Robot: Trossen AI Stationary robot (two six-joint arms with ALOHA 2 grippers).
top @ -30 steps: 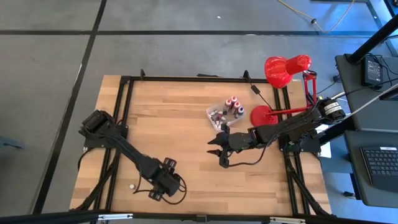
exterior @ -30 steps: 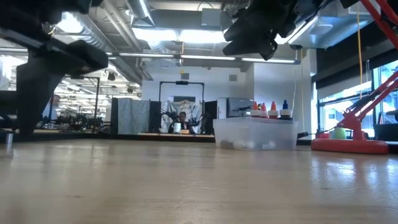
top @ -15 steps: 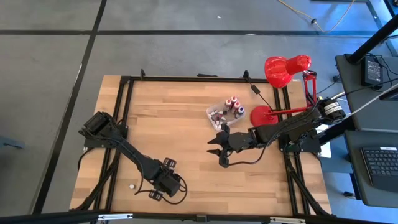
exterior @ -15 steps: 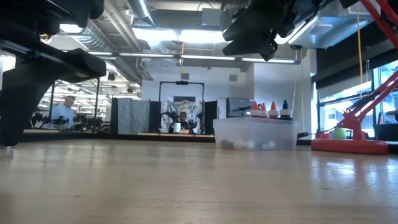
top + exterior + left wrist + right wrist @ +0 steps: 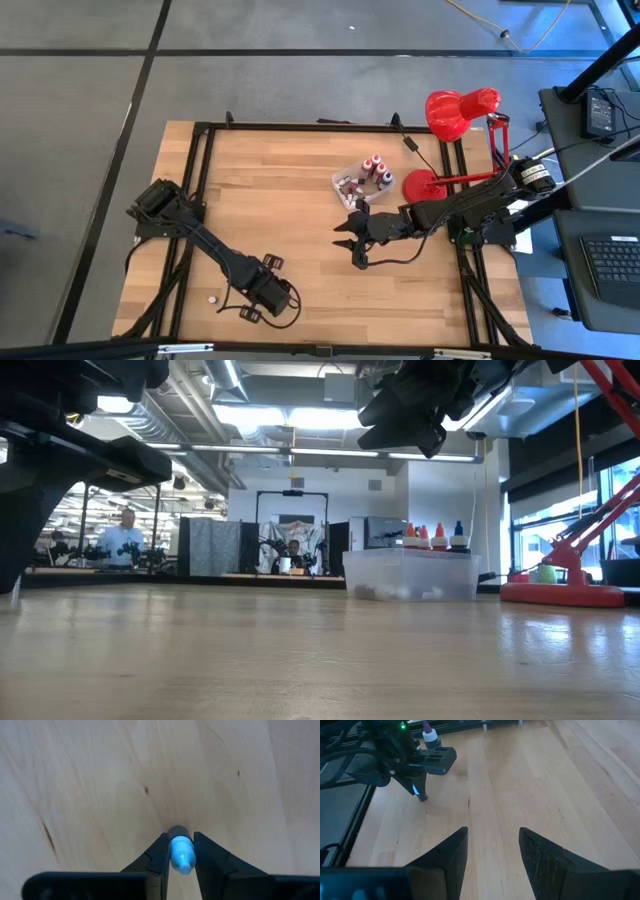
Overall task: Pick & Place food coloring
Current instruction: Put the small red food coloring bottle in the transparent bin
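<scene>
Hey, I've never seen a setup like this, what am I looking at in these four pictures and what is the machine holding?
It is a robot with two dark arms working at a wooden table. One picture looks straight down from above, one looks level across the tabletop, and two come from cameras on the arms' wrists.

On the table stand a clear plastic tub holding small food coloring bottles, and a red desk lamp.

The left pincer, near the table's front edge, is closed on one small bottle with a pale blue cap, right down at the wood. Another small bottle stands on the table just behind that arm. The right pincer hangs open over the middle of the table, holding nothing.
</scene>
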